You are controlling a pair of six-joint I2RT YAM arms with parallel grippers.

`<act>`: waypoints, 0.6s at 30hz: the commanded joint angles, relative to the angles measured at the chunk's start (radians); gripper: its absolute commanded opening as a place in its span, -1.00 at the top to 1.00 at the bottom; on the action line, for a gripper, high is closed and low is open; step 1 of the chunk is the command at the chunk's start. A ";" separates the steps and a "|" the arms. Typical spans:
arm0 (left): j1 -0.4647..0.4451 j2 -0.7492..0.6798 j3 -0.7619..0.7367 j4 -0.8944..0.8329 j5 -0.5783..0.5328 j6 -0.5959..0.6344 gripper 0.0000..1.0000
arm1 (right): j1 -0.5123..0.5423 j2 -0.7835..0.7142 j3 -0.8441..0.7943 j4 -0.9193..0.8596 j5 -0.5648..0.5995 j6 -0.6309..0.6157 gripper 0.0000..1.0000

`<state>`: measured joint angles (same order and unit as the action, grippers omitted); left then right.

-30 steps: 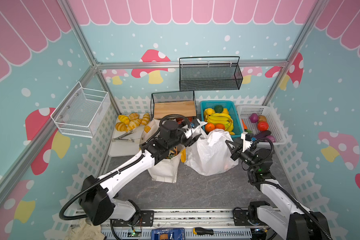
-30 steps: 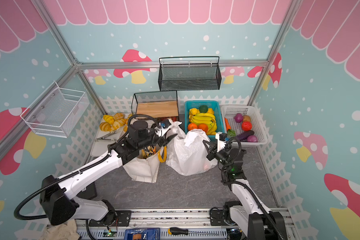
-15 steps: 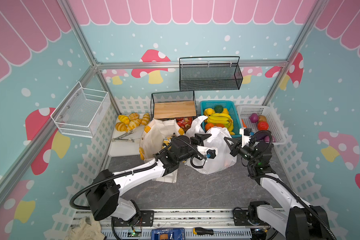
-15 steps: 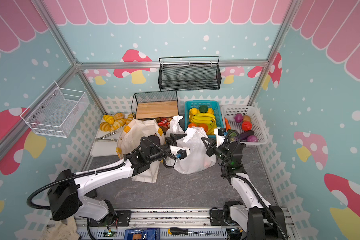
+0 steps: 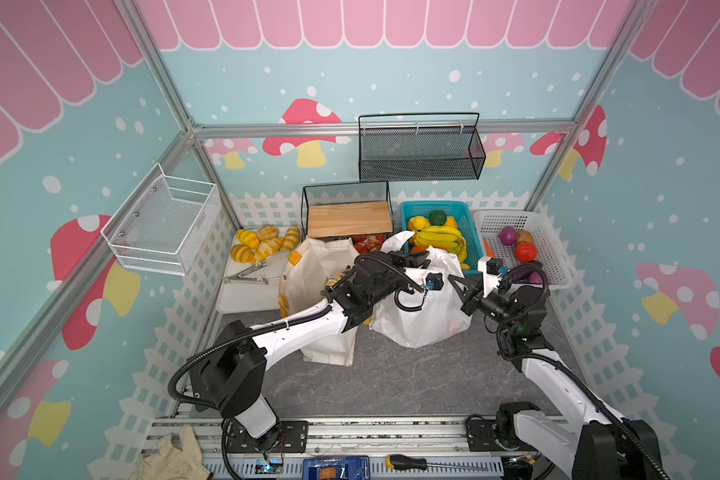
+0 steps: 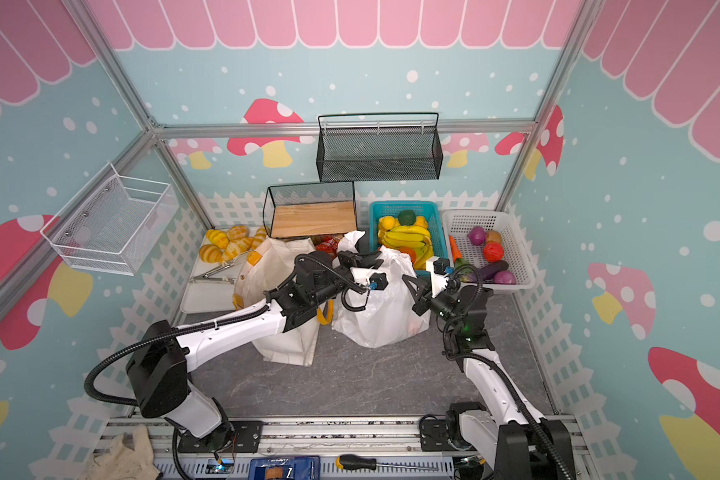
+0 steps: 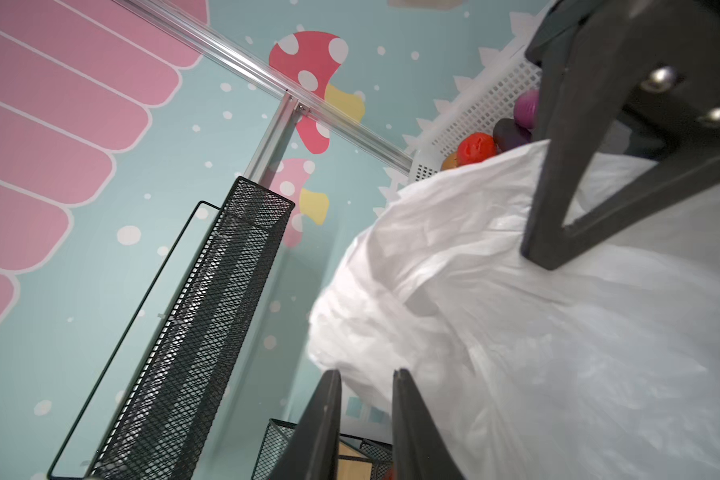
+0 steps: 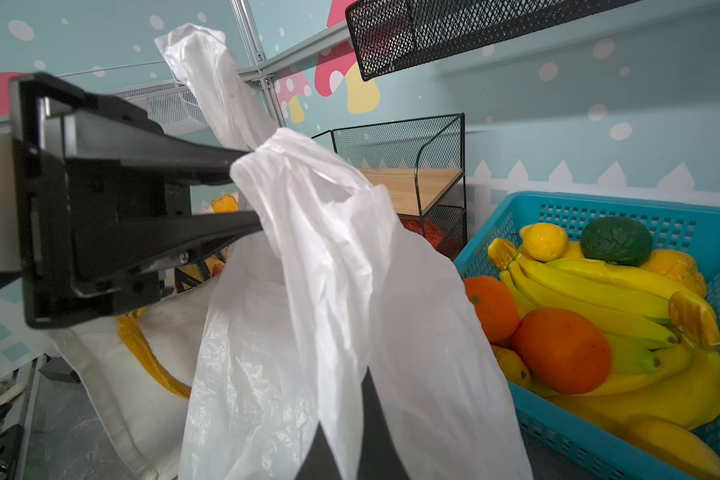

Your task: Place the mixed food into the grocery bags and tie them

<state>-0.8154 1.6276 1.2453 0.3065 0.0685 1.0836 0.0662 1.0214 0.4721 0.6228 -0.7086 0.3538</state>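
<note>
Currently the plastic bag [image 5: 416,320] sits on the counter [image 5: 412,382], pinched by the right end effector [image 8: 358,399]. The left end effector [image 7: 366,376], jaws narrow, straddles a handle [image 8: 292,174]. Tugging early could tear it.

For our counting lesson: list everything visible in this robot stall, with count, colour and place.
canvas tote: one, cream, centre
plastic bag: one, white, beside tote
bread rolls: several, golden, white tray, back left
tongs: one, metal, same tray
toy fruit: heap, mixed, teal basket, back
toy vegetables: several, mixed, white basket, back right
mesh shelves: two, black, back
wire basket: one, white, left wall
screwdriver: one, yellow, front rail
left gripper: black, open, at plastic bag's top
right gripper: black, shut on plastic bag
</note>
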 commanded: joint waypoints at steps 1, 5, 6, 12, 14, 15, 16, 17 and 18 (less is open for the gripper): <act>0.015 -0.054 0.038 -0.113 0.046 -0.056 0.16 | 0.001 -0.014 -0.018 0.044 0.002 -0.055 1.00; -0.004 -0.108 -0.098 0.091 0.031 -0.138 -0.62 | 0.001 0.013 -0.011 0.078 -0.009 0.013 1.00; -0.013 -0.108 -0.112 0.119 0.019 -0.161 -0.72 | 0.002 0.019 -0.012 0.090 -0.017 0.033 1.00; -0.072 -0.063 -0.108 0.173 -0.042 -0.241 -0.98 | 0.006 0.039 -0.016 0.137 -0.031 0.089 1.00; -0.072 -0.048 -0.093 0.157 -0.042 -0.257 -0.98 | 0.006 0.041 -0.015 0.135 -0.031 0.094 1.00; -0.074 -0.035 -0.081 0.157 -0.066 -0.255 -0.98 | 0.007 0.039 -0.016 0.137 -0.036 0.096 1.00; -0.075 -0.021 -0.073 0.158 -0.088 -0.242 -0.98 | 0.006 0.040 -0.018 0.137 -0.038 0.096 1.00; -0.074 -0.005 -0.065 0.160 -0.120 -0.216 -0.98 | 0.007 0.038 -0.017 0.137 -0.041 0.093 1.00; -0.071 0.010 -0.058 0.167 -0.152 -0.184 -0.96 | 0.007 0.036 -0.018 0.132 -0.042 0.085 1.00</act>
<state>-0.8917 1.5955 1.1526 0.4416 0.0032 0.8700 0.0673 1.0592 0.4641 0.7147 -0.7292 0.4297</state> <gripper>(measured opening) 0.985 0.055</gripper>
